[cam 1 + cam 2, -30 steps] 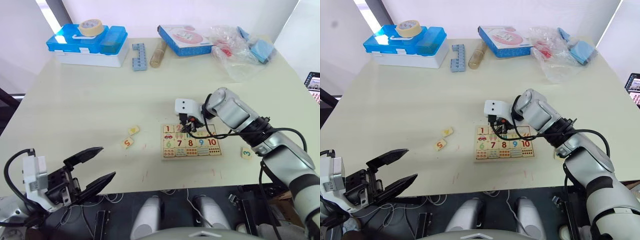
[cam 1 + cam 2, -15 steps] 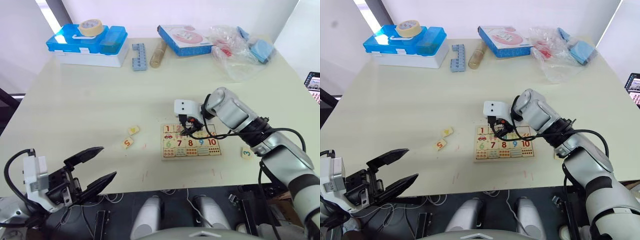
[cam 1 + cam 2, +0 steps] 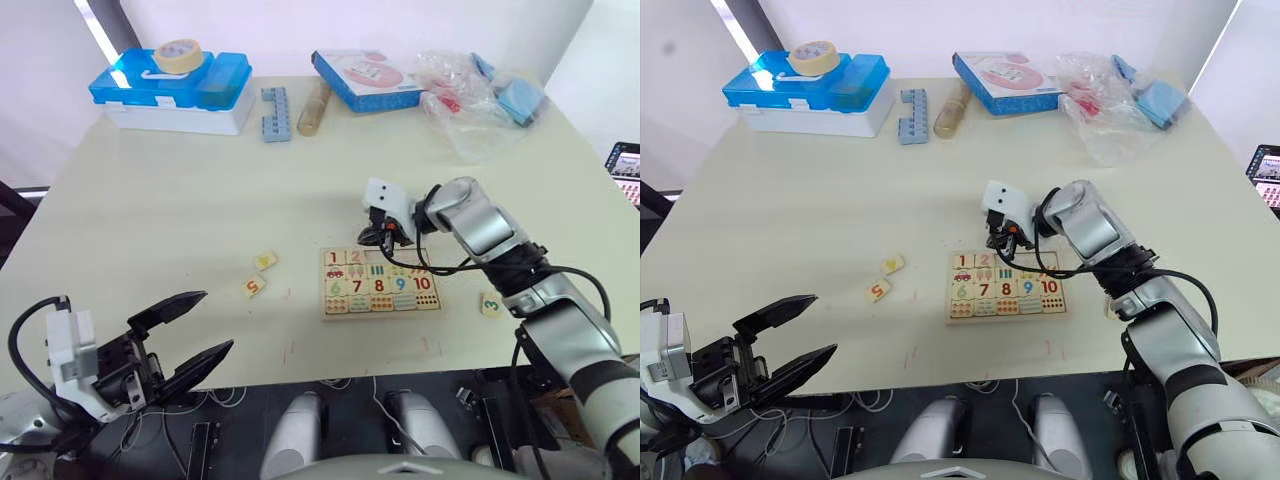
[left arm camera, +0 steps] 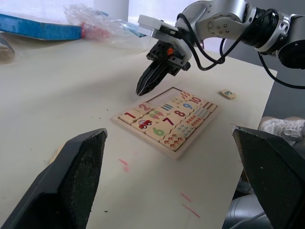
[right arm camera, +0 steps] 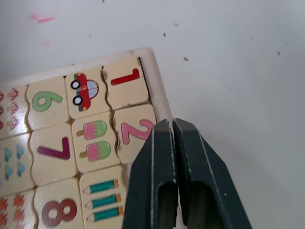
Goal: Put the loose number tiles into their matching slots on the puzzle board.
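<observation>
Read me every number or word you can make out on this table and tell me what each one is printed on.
"1", "2", "6", "7", "8", "9", "10": on the puzzle board, beside counting pictures.
"5": red, on a loose tile left of the board.
"3": green, on a loose tile right of the board.
A yellow mark, not a readable numeral: on another loose tile.
Print on the pink-fronted box: too small to read.
</observation>
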You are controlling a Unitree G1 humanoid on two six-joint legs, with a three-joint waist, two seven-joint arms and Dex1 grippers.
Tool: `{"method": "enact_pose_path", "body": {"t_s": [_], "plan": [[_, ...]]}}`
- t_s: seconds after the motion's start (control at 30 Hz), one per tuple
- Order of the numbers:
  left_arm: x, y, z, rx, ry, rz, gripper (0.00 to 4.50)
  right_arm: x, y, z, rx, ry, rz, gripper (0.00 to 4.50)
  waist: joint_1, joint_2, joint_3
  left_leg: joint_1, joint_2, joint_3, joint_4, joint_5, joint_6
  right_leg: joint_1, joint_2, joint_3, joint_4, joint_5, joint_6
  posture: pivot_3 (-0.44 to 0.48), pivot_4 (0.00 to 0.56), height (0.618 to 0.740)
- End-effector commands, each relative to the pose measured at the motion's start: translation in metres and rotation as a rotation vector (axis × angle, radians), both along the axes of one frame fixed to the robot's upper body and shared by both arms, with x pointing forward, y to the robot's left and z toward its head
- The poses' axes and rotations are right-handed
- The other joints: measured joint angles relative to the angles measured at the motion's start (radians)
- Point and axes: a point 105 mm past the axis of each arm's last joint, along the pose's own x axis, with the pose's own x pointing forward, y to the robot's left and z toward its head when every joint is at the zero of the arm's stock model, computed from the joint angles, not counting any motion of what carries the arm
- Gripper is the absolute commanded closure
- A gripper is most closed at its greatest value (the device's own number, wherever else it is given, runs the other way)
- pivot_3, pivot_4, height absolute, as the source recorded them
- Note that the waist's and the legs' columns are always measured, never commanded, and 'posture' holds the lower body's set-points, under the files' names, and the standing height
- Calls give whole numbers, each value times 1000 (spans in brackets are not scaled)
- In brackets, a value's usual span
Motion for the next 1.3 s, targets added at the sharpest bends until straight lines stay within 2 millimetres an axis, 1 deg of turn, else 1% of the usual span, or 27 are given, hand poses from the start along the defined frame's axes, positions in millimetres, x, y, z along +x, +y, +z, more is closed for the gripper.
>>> {"method": "enact_pose_path", "body": {"t_s": [0.03, 0.4, 0.97, 1.07, 1.13, 1.17, 1.2, 1.3], "plan": [[-1, -2, 4, 13, -19, -11, 0, 4, 2, 7, 6, -59, 7, 4459, 1, 0, 0, 0, 0, 0, 0, 0, 0, 0, 0, 0, 0, 0, 0, 0, 150, 740], [-4, 0, 3, 17, -18, 4, 0, 0, 7, -4, -39, -57, 55, 4459, 1, 0, 0, 0, 0, 0, 0, 0, 0, 0, 0, 0, 0, 0, 0, 0, 150, 740], [-5, 0, 1, 11, -13, 11, 0, -6, 6, -8, -61, -40, 91, 4459, 0, 0, 0, 0, 0, 0, 0, 0, 0, 0, 0, 0, 0, 0, 0, 0, 150, 740], [-5, 1, 0, 15, -9, 18, 0, -3, 6, 0, -29, -67, 73, 4459, 0, 0, 0, 0, 0, 0, 0, 0, 0, 0, 0, 0, 0, 0, 0, 0, 150, 740], [-4, 2, -1, 15, -1, 31, 0, -2, 8, 12, 63, -67, 51, 4459, 1, 0, 0, 0, 0, 0, 0, 0, 0, 0, 0, 0, 0, 0, 0, 0, 150, 740], [-4, 2, -1, 14, 1, 38, 0, -4, 9, 17, 98, -69, 54, 4459, 1, 0, 0, 0, 0, 0, 0, 0, 0, 0, 0, 0, 0, 0, 0, 0, 150, 740], [-3, 4, -2, 5, 4, 59, 0, -7, 9, 24, 173, -72, 64, 4459, 1, 0, 0, 0, 0, 0, 0, 0, 0, 0, 0, 0, 0, 0, 0, 0, 150, 740], [-1, 8, -5, -20, 22, 107, 0, -17, 1, 33, 328, -95, 67, 4459, 6, -1, 0, 0, 0, -1, 0, 0, 0, 0, 0, 0, 0, 0, 0, 0, 150, 740]]}}
